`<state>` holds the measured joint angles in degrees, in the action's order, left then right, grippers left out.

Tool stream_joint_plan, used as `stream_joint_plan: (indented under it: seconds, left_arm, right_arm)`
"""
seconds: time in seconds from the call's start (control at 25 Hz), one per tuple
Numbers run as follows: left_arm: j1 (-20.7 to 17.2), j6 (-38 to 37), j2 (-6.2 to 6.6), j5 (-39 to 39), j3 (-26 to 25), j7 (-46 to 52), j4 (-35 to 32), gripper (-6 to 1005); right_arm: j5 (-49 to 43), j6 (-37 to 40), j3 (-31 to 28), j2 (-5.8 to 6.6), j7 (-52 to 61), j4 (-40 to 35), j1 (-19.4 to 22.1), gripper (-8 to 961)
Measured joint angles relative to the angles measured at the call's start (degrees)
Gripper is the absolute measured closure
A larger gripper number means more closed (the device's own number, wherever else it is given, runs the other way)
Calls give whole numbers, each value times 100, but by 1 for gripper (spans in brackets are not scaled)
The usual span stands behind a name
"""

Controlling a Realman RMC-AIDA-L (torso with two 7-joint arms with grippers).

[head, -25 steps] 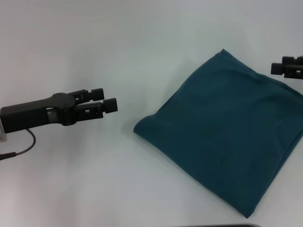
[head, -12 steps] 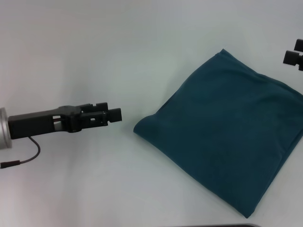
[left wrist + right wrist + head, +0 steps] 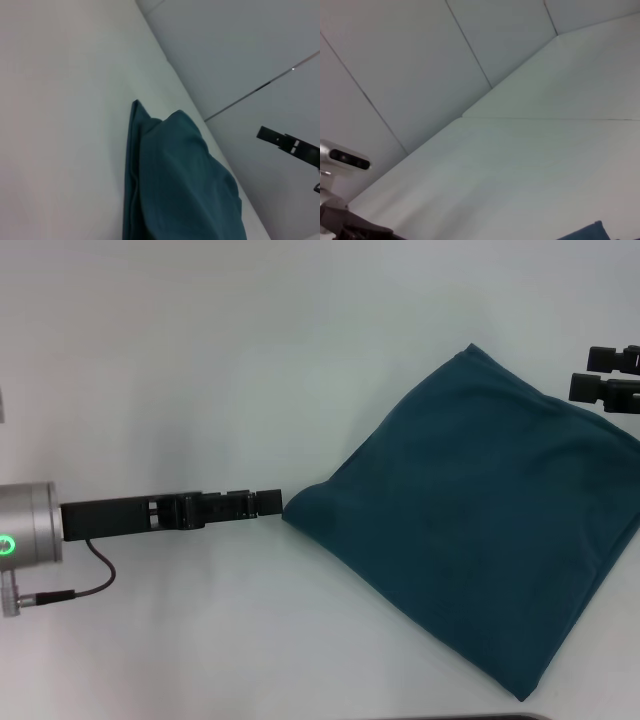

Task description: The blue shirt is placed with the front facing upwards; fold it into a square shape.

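Left hand [image 3: 268,503] low over the table [image 3: 200,360], reaching in level from the left; its tip sits just beside the near-left corner of the blue shirt [image 3: 480,530], possibly touching. Fingers are wide open. Right hand [image 3: 605,375] at the far right edge, raised beside the shirt's far-right side, fingers apart, holding nothing. Shirt lies on the right part of the white table, folded into a rough square turned cornerwise, plain teal side up, layered edges visible at the left corner.
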<state>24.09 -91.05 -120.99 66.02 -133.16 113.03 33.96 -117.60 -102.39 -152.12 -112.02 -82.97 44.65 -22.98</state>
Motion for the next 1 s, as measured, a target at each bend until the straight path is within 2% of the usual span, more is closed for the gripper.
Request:
stream_joint_plan:
  seconds: [0.32, 0.64, 1.0]
  left_arm:
    - [130, 263, -60, -226, 3, 445, -86, 63]
    - [564, 733, -119, -618, 125, 653, -376, 62]
    - [638, 860, -168, -682, 168, 677, -387, 63]
  right_arm:
    - [28, 6, -30, 47, 78, 38, -34, 30]
    - [48, -12, -33, 62, 129, 90, -40, 30]
    - [54, -14, -87, 68, 165, 97, -25, 31]
